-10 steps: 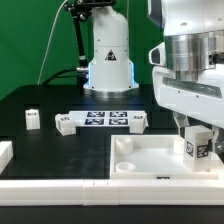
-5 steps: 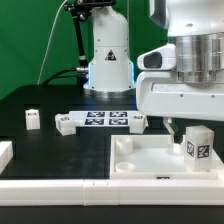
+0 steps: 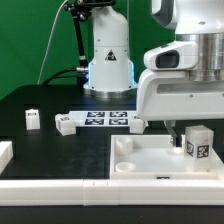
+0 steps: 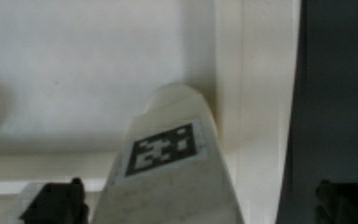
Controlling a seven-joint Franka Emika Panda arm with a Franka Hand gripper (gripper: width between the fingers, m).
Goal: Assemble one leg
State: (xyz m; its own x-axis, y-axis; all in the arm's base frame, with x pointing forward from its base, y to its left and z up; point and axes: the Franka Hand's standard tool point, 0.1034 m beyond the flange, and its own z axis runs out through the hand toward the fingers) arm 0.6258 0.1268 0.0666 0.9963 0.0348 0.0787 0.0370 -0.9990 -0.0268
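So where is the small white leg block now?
The small white tagged leg block stands upright on the white tray, at the exterior view's right.

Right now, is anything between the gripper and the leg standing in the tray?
No. In the wrist view the leg stands directly below the gripper, with only open air between the fingers and the block; the tray holds it.

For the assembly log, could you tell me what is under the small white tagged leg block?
The small white tagged leg block stands upright on the wide shallow white tray. Whether a corner socket lies under it cannot be seen; its base covers that spot.
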